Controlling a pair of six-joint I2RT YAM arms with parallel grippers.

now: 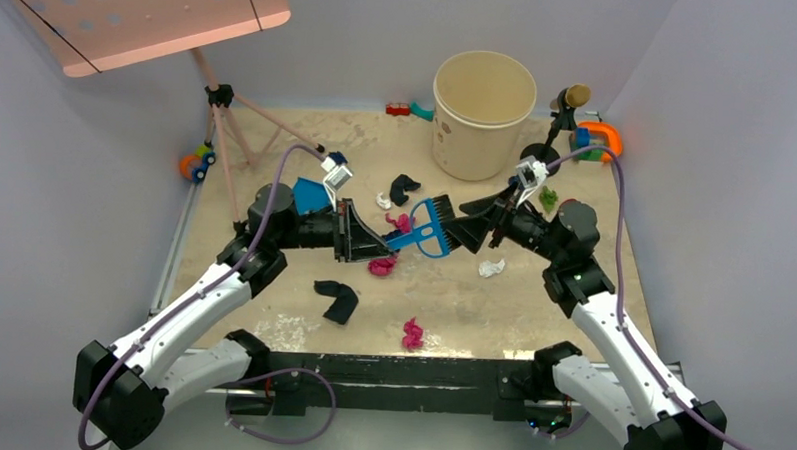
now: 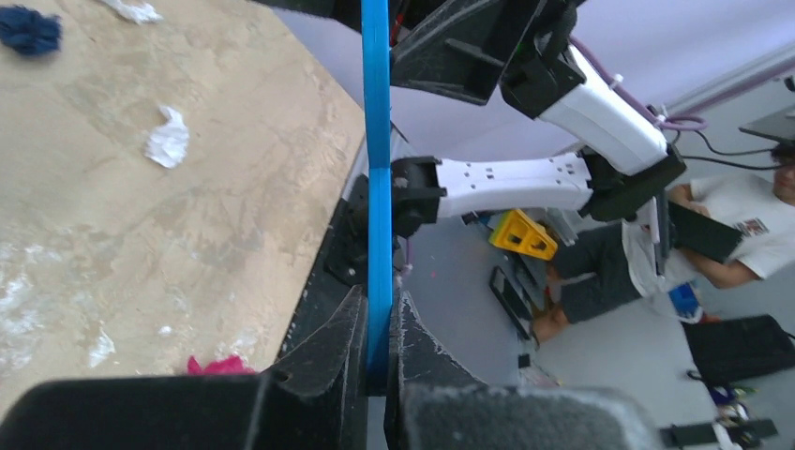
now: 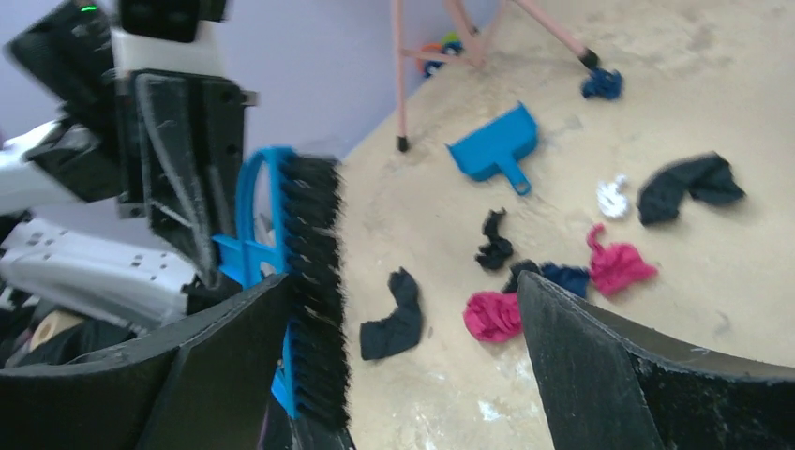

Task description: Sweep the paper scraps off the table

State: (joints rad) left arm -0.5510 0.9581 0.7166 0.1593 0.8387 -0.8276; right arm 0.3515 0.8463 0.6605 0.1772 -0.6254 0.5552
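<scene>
My left gripper (image 1: 359,239) is shut on the handle of the blue brush (image 1: 429,229) and holds it above the table (image 1: 543,327). In the left wrist view the handle (image 2: 378,187) runs up from the closed jaws (image 2: 378,323). My right gripper (image 1: 464,230) is open at the bristle end. In the right wrist view (image 3: 403,281) the brush (image 3: 300,281) lies against the inside of its left finger. The blue dustpan (image 1: 308,195) lies behind the left arm. Paper scraps lie about: black (image 1: 337,300), magenta (image 1: 412,334), magenta (image 1: 381,266), white (image 1: 491,267).
A beige bucket (image 1: 483,113) stands at the back centre. A pink tripod (image 1: 223,129) stands at the back left, with a toy (image 1: 197,163) beside it. More toys (image 1: 598,140) sit at the back right. A green scrap (image 1: 548,198) lies by the right arm.
</scene>
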